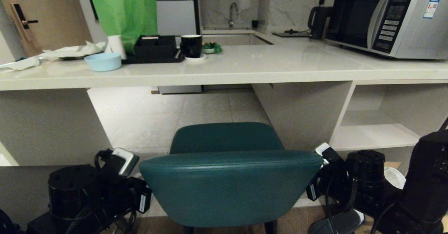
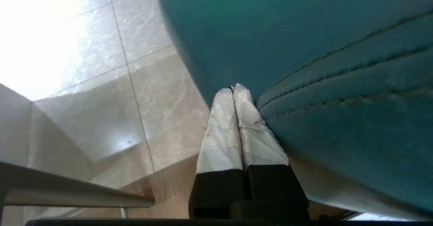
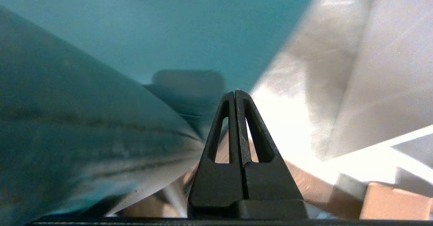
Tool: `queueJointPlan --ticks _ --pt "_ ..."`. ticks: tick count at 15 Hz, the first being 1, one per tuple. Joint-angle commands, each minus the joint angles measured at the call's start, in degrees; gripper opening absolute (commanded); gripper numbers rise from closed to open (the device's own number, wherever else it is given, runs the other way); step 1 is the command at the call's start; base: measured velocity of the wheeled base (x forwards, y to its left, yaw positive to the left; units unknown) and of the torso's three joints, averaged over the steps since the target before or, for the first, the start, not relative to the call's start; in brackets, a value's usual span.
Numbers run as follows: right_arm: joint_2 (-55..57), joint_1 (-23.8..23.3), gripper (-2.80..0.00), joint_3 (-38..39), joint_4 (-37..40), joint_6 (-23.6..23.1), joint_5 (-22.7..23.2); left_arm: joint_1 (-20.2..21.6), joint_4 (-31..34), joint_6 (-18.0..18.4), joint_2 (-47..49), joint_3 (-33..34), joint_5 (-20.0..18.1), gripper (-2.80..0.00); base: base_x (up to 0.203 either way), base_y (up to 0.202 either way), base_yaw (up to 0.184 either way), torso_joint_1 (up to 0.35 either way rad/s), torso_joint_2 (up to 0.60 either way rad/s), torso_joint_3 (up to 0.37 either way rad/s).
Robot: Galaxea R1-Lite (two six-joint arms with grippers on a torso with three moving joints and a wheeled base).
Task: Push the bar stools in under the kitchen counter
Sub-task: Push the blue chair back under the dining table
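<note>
A teal padded bar stool stands front and centre, its curved back (image 1: 229,186) toward me and its seat (image 1: 225,137) pointing at the gap under the kitchen counter (image 1: 245,71). My left arm (image 1: 105,185) is at the back's left end. The left gripper (image 2: 233,88) is shut, its white-wrapped fingers (image 2: 221,131) lying against the teal stitched edge (image 2: 338,84). At the back's right end is my right arm (image 1: 350,181). The right gripper (image 3: 235,91) is shut and empty, close beside the teal padding (image 3: 84,117). Contact there is unclear.
The counter carries a microwave (image 1: 388,20), a kettle (image 1: 316,22), a black mug (image 1: 191,46), a black tray (image 1: 155,50), a blue bowl (image 1: 103,61) and a green bag (image 1: 122,6). Under it, a slab panel (image 1: 45,125) is left and white shelving (image 1: 371,136) right, with tiled floor (image 1: 175,115) between.
</note>
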Motion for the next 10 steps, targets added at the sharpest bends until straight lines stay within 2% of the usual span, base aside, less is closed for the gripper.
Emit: queueJointPlan --ticks 1,5,7,10 --pt "3.0 1.3 -2.8 -3.5 -0.9 -0.3 -0.9 -0.7 -0.5 -0.2 0.4 0.0 -1.3 -2.8 0.0 0.0 0.0 0.0 0.0 0.0" --pt "2.6 1.5 -2.8 -3.2 -1.1 0.6 -2.1 1.8 -0.5 -0.3 0.8 -2.5 -1.3 -2.8 0.0 0.0 0.0 0.0 0.0 0.0" --pt "0.7 1.6 -2.8 -2.9 -1.0 2.4 -2.1 2.5 -0.5 -0.3 2.3 -4.2 -1.2 -2.8 0.0 0.0 0.0 0.0 0.0 0.0" --pt "-0.7 1.6 -2.8 -1.4 -1.1 2.5 -2.1 3.8 -0.5 -0.2 5.9 -6.1 -1.0 -2.8 0.0 0.0 0.0 0.0 0.0 0.0"
